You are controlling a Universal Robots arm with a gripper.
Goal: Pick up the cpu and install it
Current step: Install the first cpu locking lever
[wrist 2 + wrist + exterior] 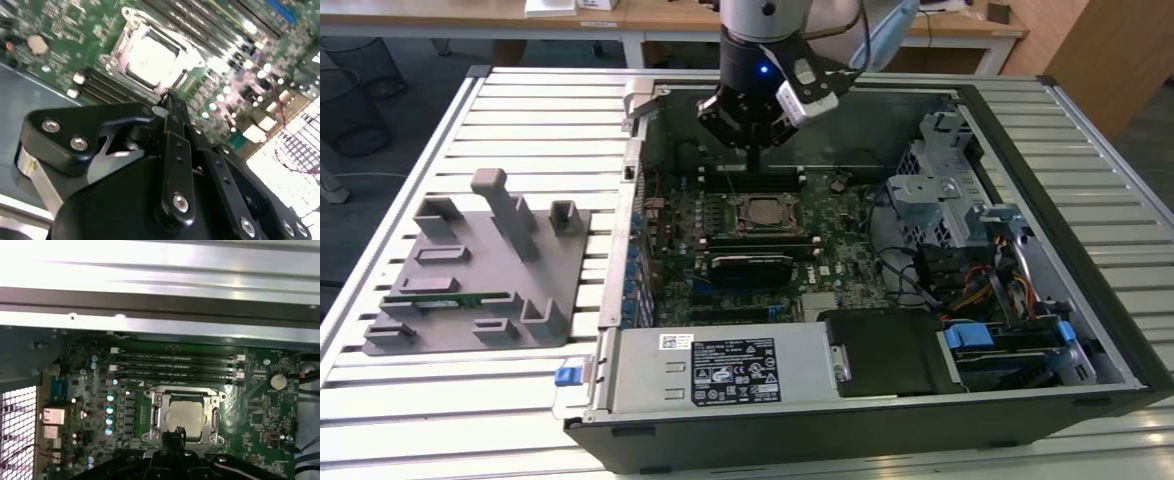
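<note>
While the cpu (186, 415) lies in the socket (156, 412), the gripper (173, 433) hangs over its edge, clenched empty. Done well, the chip sits level, corners matched, never pressed

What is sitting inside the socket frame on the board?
The silver cpu lies in the socket frame. The gripper covers one edge; whatever is beneath is hidden.

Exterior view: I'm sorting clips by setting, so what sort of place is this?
Likely a lab workshop: an open computer case lies on a slatted metal table, a grey parts holder beside it, desks behind.
</note>
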